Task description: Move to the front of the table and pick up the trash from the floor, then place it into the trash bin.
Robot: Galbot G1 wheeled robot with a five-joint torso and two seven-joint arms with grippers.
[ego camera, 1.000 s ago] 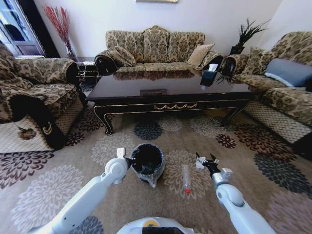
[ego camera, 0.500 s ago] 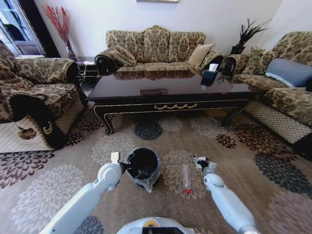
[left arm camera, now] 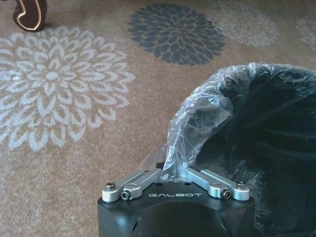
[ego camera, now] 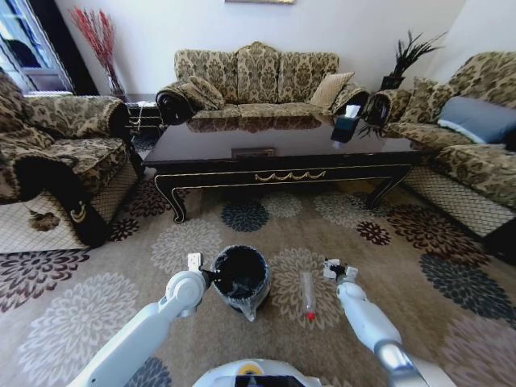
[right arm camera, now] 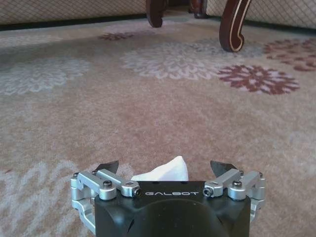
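While pinching the liner at the rim of the trash bin (ego camera: 240,274), lower centre-left of frame, left tool (left arm camera: 174,174) clamped narrow on plastic. Right of bin, bottle (ego camera: 307,292) lying lengthwise on floor (ego camera: 72,322), red cap nearest. Farther right, right tool (right arm camera: 167,170) spread wide, low, straddling white paper scrap (right arm camera: 163,171).

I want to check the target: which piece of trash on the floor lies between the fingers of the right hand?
The crumpled white paper scrap, lying between the open fingers of the right hand. The clear bottle lies apart, beside the trash bin.
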